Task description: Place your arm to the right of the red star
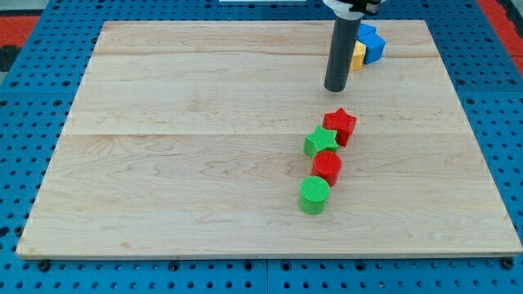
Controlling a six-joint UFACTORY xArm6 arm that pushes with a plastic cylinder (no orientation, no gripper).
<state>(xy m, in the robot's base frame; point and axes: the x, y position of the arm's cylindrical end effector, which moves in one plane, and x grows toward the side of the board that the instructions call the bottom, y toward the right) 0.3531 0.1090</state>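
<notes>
The red star [341,125] lies on the wooden board [188,155], right of the board's middle. My tip [335,88] is on the board just above the red star toward the view's top, a short gap away and slightly to its left. A green star [320,141] touches the red star at its lower left. A red cylinder [327,167] sits below the green star, and a green cylinder [314,196] below that.
A blue block [372,42] and a yellow block [358,55] sit near the board's top edge, just right of the rod and partly hidden behind it. The board lies on a blue perforated base [33,98].
</notes>
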